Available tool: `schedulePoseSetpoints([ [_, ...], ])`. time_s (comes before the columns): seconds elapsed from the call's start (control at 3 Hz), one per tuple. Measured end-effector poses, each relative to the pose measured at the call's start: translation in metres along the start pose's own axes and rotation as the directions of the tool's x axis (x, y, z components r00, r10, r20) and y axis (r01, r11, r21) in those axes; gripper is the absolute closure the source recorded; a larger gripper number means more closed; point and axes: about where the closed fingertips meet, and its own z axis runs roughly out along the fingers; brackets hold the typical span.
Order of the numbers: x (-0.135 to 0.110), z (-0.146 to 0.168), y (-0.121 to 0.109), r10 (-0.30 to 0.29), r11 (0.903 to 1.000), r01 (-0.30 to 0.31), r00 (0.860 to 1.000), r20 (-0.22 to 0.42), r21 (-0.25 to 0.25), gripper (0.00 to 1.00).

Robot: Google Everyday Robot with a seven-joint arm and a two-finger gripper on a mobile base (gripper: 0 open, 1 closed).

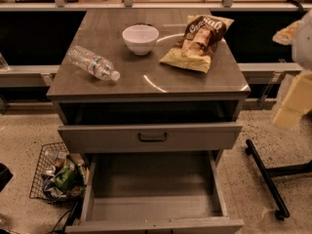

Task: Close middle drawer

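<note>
Pulled far out toward the near edge: the middle drawer (152, 191), a deep, plain, flat-walled grey-brown tray. Off at the right edge, well apart: a cream, blocky gripper (292, 104), open or closed impossible to tell. On the glossy top: a round white bowl (140, 38) and a crinkled chip bag (197, 43).

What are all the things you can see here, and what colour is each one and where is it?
cabinet: one, grey-brown, middle of the view
water bottle: one, clear, lying on the cabinet top, left side
bowl: one, white, cabinet top, back middle
chip bag: one, brown and yellow, cabinet top, right side
top drawer: one, grey-brown with a dark handle, pulled out a little
middle drawer: one, grey-brown, below the top drawer, pulled far out
wire basket: one, dark, on the floor at the left, holding rubbish
stand leg: one, black, on the floor at the right
claw: one, cream, at the right edge, away from the drawers
</note>
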Motion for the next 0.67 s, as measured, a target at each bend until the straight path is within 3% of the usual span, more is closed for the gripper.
schedulePoseSetpoints([
  [0.67,0.034,0.058,0.068,0.102,0.9936,-0.106,0.99,0.1,0.04,0.0],
])
